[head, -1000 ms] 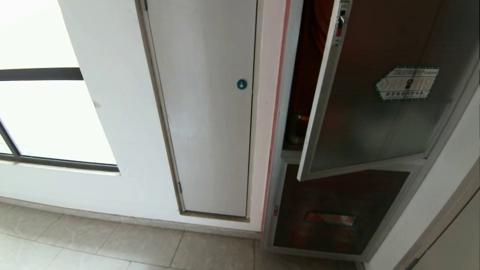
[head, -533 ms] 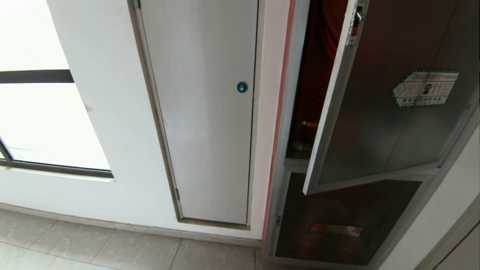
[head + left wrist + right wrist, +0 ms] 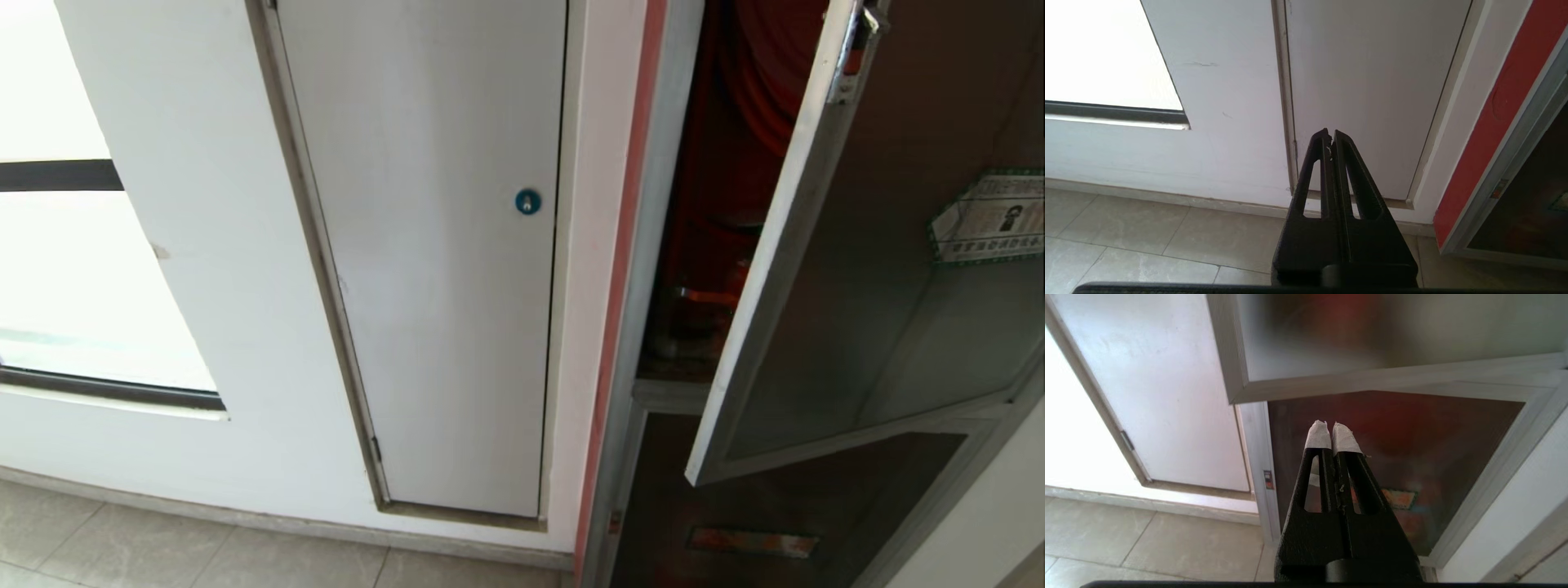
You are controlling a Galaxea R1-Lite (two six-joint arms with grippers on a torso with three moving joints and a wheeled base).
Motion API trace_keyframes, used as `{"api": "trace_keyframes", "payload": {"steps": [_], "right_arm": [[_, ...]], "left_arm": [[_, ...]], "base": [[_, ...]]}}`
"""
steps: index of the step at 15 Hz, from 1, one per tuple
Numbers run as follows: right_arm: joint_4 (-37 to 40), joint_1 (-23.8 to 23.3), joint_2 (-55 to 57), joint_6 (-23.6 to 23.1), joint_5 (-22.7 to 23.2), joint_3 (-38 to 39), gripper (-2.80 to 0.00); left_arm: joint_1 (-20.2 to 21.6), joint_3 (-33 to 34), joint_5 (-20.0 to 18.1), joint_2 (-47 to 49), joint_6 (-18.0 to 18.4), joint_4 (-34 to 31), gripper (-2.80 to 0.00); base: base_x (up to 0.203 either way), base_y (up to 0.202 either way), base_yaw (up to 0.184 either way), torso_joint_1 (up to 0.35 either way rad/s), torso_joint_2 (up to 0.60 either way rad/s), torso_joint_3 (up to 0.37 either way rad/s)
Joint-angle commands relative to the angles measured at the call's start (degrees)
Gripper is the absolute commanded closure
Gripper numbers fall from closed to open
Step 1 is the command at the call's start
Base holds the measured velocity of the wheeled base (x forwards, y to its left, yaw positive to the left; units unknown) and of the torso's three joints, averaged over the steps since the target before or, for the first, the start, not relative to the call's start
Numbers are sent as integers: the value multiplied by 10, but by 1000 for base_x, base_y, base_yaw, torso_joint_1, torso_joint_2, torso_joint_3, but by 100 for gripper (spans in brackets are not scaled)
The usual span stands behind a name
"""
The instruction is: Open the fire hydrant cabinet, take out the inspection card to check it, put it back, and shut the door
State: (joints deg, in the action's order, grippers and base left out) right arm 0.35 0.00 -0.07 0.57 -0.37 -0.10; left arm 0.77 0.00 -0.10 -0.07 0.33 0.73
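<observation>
Fire hydrant cabinet [image 3: 653,245] stands at right of the wall, aluminium frame, red lining showing inside. The door [image 3: 882,343], dark tinted glass in an aluminium frame, hangs partly open, swung out toward the robot; green-bordered white sticker [image 3: 988,216] on its glass. Red coiled hose [image 3: 759,90] visible through the gap, a red valve part [image 3: 710,298] below it. No inspection card seen. Left of the cabinet: plain white panel [image 3: 441,261] with blue round lock [image 3: 527,201], shut. Left hand [image 3: 1330,136] clenched, empty, pointing at the white panel's lower part. Right hand [image 3: 1330,428] clenched, empty, white-taped tips, before the cabinet's lower dark panel [image 3: 1412,457], beneath the door's bottom edge. Tiled floor [image 3: 163,555] below.
</observation>
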Motion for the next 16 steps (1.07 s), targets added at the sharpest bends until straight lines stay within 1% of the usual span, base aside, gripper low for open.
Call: {"api": "trace_keyframes", "payload": {"steps": [1, 13, 14, 16], "right_arm": [[0, 0, -1, 0, 0, 0, 0], [0, 0, -1, 0, 0, 0, 0], [0, 0, -1, 0, 0, 0, 0], [0, 0, -1, 0, 0, 0, 0]], "left_arm": [[0, 4, 0, 0, 0, 0, 0], [0, 4, 0, 0, -1, 1, 0], [0, 4, 0, 0, -1, 1, 0], [0, 4, 0, 0, -1, 1, 0]], "base": [[196, 0, 1, 7, -2, -2], [196, 0, -1, 2, 1, 2], [128, 0, 0, 12, 3, -2], [0, 0, 0, 0, 0, 0]]}}
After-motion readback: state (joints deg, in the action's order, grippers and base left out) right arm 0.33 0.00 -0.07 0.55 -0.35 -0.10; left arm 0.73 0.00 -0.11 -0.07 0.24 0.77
